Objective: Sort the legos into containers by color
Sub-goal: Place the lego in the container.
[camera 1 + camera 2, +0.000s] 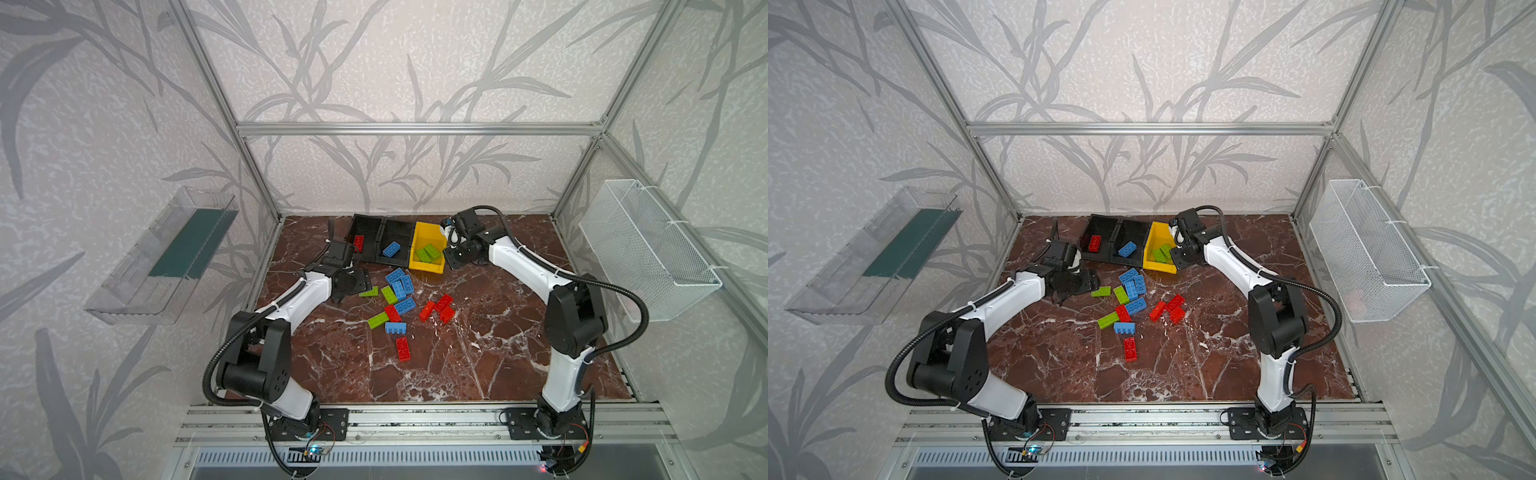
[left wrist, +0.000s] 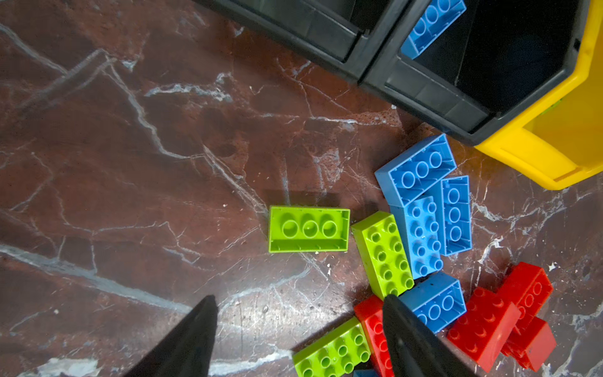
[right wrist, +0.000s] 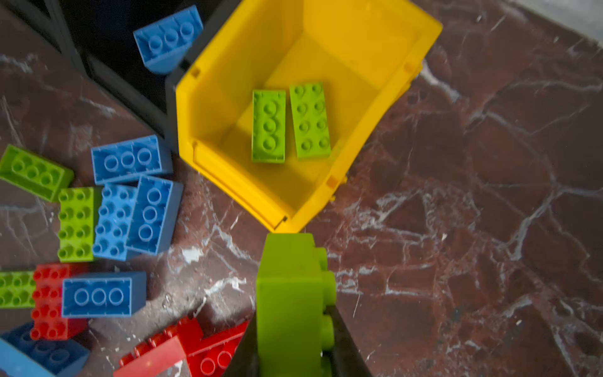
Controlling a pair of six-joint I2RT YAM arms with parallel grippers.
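Arms [image 1: 524,258] reach forward; right gripper [image 3: 293,321] grasping green lego [image 3: 287,280], left gripper [image 2: 298,298] spread.

Glossy plastic legos [image 2: 308,229], smooth yellow plastic bin [image 3: 212,114], polished marble-look tabletop [image 2: 130,163]

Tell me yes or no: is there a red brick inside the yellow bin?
No, the yellow bin holds only two lime green bricks, lying side by side.
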